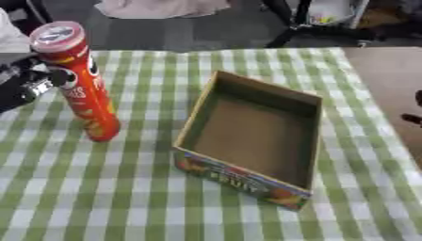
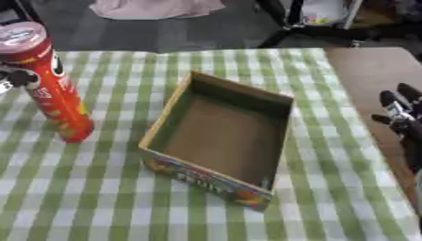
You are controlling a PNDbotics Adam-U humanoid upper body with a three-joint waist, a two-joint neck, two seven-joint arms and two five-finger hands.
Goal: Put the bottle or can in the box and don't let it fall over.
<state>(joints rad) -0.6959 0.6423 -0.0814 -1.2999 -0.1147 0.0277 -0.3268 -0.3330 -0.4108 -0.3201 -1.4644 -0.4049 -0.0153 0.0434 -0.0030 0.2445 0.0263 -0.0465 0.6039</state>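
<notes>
The box (image 1: 251,141) sits nearest me, open and empty, on the green checked cloth (image 1: 99,197) over the surface. Its front wall has bright pictures. To its left I see the can (image 1: 82,84), a tall red tube with a clear lid. It stands on the cloth, leaning a bit, well apart from the box. My left hand (image 1: 33,80) has its fingers open at the can, up high. My right hand (image 2: 400,115) shows at the right edge, fingers up and relaxed.
</notes>
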